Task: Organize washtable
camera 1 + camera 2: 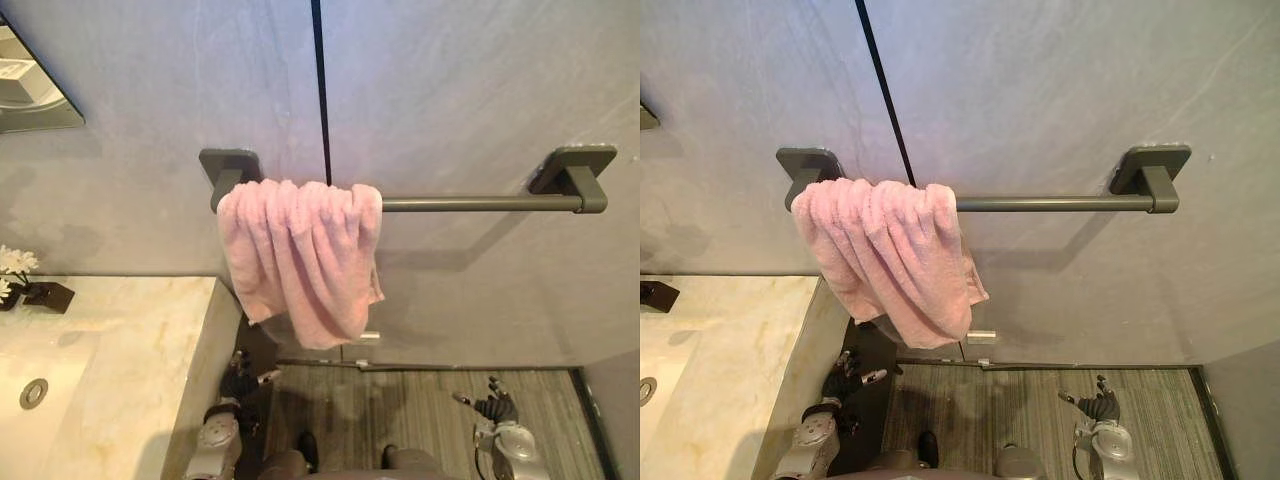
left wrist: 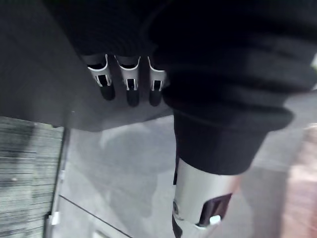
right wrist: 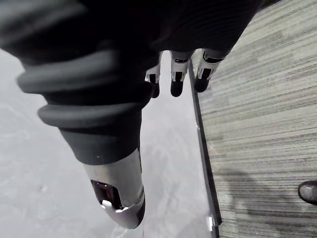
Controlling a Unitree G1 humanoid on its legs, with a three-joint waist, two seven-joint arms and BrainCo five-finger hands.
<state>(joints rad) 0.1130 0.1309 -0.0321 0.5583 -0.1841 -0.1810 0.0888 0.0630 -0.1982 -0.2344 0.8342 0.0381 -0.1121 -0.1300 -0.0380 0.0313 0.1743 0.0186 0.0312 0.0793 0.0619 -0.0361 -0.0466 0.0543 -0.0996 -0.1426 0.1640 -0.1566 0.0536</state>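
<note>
Towel hung, both robot hands empty

Pink towel [image 1: 300, 255] drapes over the towel bar [image 1: 480, 203], bunched in folds at the bar's left end, right against the left bracket. The rest of the bar, out to its right bracket, is bare. The towel's lower edge hangs uneven, so it sits crooked instead of spread flat. The table [image 1: 130, 340] lies below the bar and to its left, its pale stone top bare along the near edge. White flowers [image 1: 15, 262] on a dark base stand on it far to the left of the bar, and the sink drain [image 1: 33, 393] shows lower down.

The left robot hand [image 1: 238, 380] hangs low beneath the bar's left end, beside the table's side wall. Its wrist view shows the fingers [image 2: 129, 84] straight and loose, with nothing in them. The right robot hand [image 1: 495, 405] hangs beneath the bar's right part, over the floor [image 1: 400, 400], its fingers [image 3: 176, 79] likewise relaxed and empty.

By my reading, the towel step looks done or nearly so: the towel is on the bar and off the table. What may be left is spreading it evenly along the bar. The part of the table out of sight cannot be judged.
</note>
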